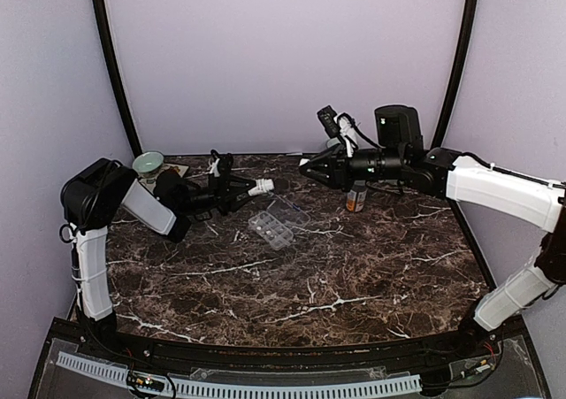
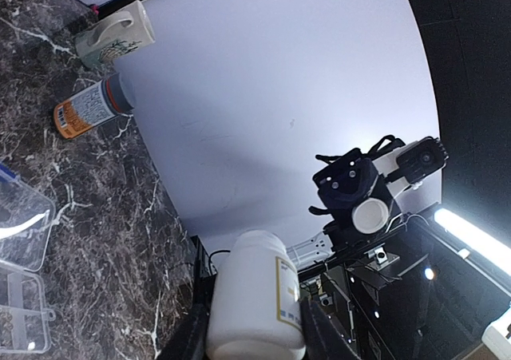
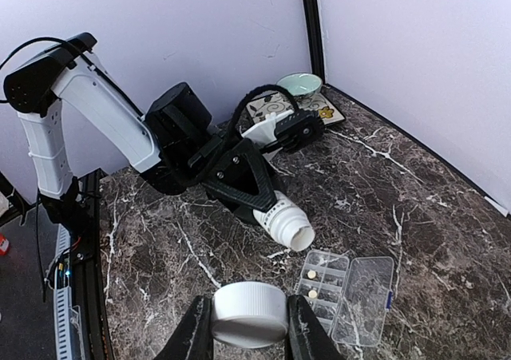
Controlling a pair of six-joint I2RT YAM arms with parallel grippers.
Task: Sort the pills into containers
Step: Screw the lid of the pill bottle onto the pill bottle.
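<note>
My left gripper (image 2: pixel 255 328) is shut on a white pill bottle (image 2: pixel 251 304), held on its side above the table. The bottle's open mouth (image 3: pixel 297 236) points sideways above the clear organiser box (image 3: pixel 323 296), which lies open with its lid (image 3: pixel 363 300) flat beside it. Two pale pills (image 3: pixel 311 274) sit in separate compartments near the bottle's mouth. My right gripper (image 3: pixel 250 328) is shut on the bottle's white ribbed cap (image 3: pixel 250 314), raised above the table to the right of the box (image 1: pixel 271 229).
An amber bottle (image 1: pixel 355 198) with a grey cap stands under my right arm near the back wall. A pale green bowl (image 1: pixel 149 163) sits on a patterned mat in the back left corner. A mug (image 2: pixel 116 34) stands by the back wall.
</note>
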